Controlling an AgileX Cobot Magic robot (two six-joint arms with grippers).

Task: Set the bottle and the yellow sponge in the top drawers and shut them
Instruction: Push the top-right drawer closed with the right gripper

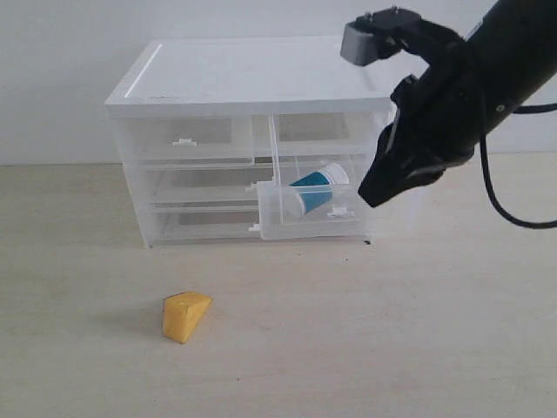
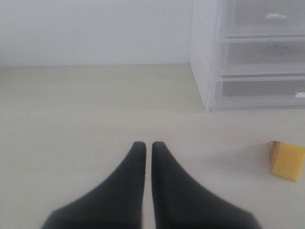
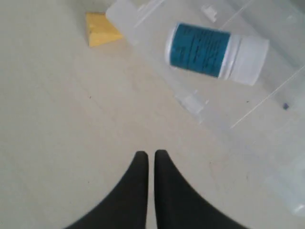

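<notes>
The bottle (image 1: 319,190), white with a teal label, lies on its side inside the pulled-out right top drawer (image 1: 278,216); the right wrist view looks down on the bottle (image 3: 214,52) through the clear drawer (image 3: 257,119). The left top drawer (image 1: 187,139) is closed. Out in front of the cabinet, the yellow sponge (image 1: 184,315) rests on the table, also caught by both wrist views (image 2: 286,160) (image 3: 101,29). My right gripper (image 1: 374,196) (image 3: 148,153) hangs shut and empty just right of the open drawer's front. My left gripper (image 2: 144,144) is shut, empty, well above the table, left of the sponge.
The white-topped cabinet (image 1: 252,74) stands at the back against a pale wall, with two full-width clear drawers (image 1: 200,222) closed below the top ones. From the left wrist, the cabinet (image 2: 257,57) shows ahead. A black cable (image 1: 500,205) trails from the right arm.
</notes>
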